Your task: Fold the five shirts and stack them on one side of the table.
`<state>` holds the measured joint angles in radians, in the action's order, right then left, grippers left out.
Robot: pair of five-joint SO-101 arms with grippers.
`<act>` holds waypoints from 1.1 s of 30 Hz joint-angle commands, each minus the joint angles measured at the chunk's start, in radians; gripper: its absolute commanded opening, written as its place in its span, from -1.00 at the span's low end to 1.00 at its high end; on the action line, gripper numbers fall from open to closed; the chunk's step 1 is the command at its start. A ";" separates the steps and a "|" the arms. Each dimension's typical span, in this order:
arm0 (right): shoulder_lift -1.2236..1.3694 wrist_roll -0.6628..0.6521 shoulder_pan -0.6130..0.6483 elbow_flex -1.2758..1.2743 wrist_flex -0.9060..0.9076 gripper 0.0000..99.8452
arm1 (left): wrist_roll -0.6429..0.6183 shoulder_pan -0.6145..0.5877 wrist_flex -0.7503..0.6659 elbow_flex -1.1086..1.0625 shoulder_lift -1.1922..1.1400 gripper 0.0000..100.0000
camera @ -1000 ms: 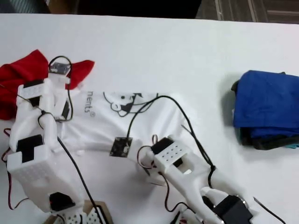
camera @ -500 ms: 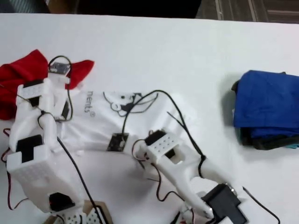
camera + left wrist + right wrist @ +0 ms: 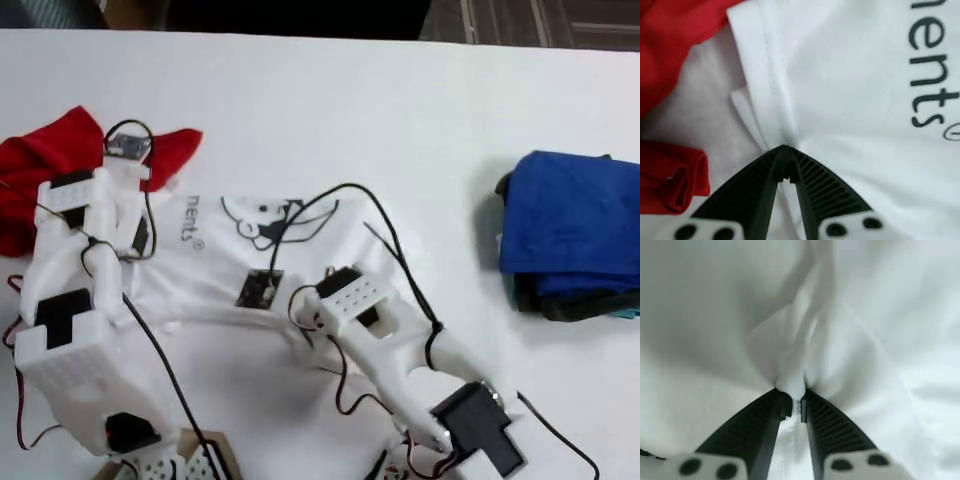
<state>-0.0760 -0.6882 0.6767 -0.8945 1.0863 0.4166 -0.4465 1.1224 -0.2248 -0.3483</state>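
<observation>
Partway through: folded blue stack [image 3: 570, 222] set at one side, white shirt [image 3: 215, 265] mid-fold with left gripper [image 3: 785, 166] and right gripper [image 3: 793, 407] both pinched on its cloth, red shirt [image 3: 40, 165] left to fold.

Far side: bare table [image 3: 400, 90], open across.
Right edge: blue shirt stack [image 3: 570, 225] blocking.
Left: red shirt [image 3: 40, 160], left arm [image 3: 70, 300].
Middle: right arm [image 3: 400, 350] over white shirt [image 3: 215, 265].

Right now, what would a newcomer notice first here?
The white shirt lies spread mid-table, with the left gripper shut on its edge beside the red shirt and the right gripper pinching a fold on the arms' side. The crumpled red shirt sits at the left of the table in the high view. At the right is a folded stack topped by a blue shirt.
</observation>
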 commanded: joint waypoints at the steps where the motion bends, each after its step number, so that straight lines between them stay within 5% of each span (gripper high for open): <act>1: 0.044 0.005 -0.002 -0.008 0.012 -0.96 | -0.003 -0.009 -0.031 -0.002 0.003 -0.94; 14: 0.048 -0.075 -0.005 0.428 0.367 -0.96 | -0.003 -0.009 -0.031 -0.002 0.003 -0.94; 21: 0.068 -0.158 -0.096 0.640 0.397 -0.96 | -0.003 -0.009 -0.031 -0.002 0.003 -0.94; 33: 0.443 -0.319 -0.174 1.226 0.579 -0.96 | -0.002 -0.009 -0.031 -0.002 0.003 -0.94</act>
<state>0.2938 -0.9705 0.5063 0.1350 1.5911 0.4166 -0.4465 1.1224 -0.2248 -0.3483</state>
